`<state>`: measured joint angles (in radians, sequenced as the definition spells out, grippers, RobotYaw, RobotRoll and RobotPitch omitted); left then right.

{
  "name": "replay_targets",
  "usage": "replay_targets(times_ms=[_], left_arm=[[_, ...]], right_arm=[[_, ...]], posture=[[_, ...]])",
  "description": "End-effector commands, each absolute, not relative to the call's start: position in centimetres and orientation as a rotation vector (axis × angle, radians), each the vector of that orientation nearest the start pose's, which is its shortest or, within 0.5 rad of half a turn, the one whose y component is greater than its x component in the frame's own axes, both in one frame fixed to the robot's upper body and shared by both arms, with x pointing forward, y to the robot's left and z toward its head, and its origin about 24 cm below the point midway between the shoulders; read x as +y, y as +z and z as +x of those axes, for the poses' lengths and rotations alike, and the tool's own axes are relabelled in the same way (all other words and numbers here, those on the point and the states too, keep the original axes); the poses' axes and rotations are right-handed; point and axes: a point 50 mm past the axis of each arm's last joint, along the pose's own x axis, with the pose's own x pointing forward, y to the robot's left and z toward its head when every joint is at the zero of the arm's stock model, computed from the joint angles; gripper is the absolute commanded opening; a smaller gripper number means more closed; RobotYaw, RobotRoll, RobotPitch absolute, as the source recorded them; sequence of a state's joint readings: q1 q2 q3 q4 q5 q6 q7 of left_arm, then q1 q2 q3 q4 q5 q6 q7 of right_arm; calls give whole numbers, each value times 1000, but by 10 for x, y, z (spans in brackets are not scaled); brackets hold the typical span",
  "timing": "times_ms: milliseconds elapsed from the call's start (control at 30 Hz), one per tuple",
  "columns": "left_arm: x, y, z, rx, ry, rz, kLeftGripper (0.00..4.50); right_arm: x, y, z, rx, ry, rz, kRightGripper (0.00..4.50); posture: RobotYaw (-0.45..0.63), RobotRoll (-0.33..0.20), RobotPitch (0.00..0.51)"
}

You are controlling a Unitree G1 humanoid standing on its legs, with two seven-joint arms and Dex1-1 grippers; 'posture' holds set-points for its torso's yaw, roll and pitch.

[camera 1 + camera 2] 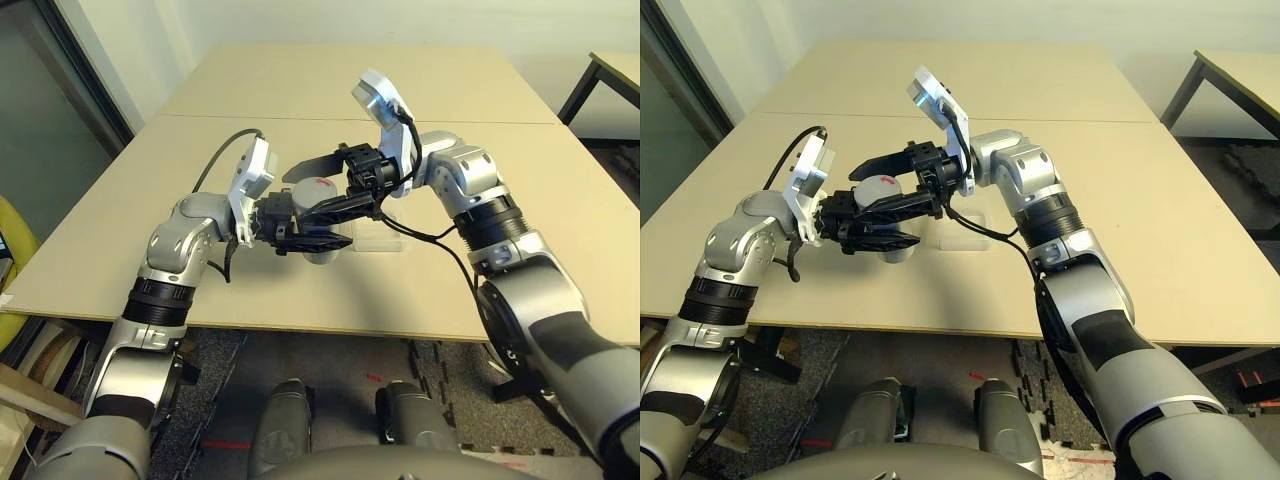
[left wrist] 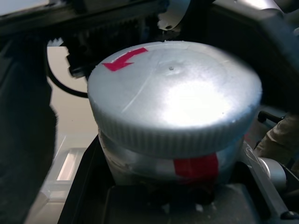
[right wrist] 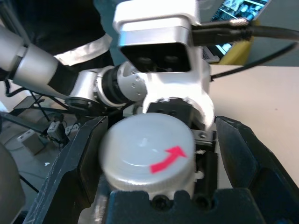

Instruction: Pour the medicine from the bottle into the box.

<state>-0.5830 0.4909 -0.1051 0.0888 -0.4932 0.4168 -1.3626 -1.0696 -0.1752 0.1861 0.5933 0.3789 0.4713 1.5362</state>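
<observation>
Gripping the bottle in my left gripper.
My right gripper straddles its cap, fingers spread wide.

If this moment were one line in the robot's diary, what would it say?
left hand: holds bottle | right hand: open around cap | box: on table

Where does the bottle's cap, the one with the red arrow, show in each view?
Left eye: cap centre, between both grippers.
Right eye: centre-left.
Left wrist: large, across the middle.
Right wrist: lower centre, between the open fingers.
Shared landmark: the red arrow on the cap.
</observation>
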Motion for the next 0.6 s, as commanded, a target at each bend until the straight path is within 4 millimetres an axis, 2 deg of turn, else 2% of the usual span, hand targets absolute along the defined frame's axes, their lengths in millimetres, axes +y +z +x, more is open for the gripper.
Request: replay_targets(times_ms=[33,600], left_arm=[[138,163,293,30,-1571,80,2749],[142,160,292,43,-1552,73,2749]], right_arm=[[-40,208,340,97,1862,1,4500],[-67,211,344,101,1823,-8,4500]], posture=[[18,0,0],[4,0,0]])
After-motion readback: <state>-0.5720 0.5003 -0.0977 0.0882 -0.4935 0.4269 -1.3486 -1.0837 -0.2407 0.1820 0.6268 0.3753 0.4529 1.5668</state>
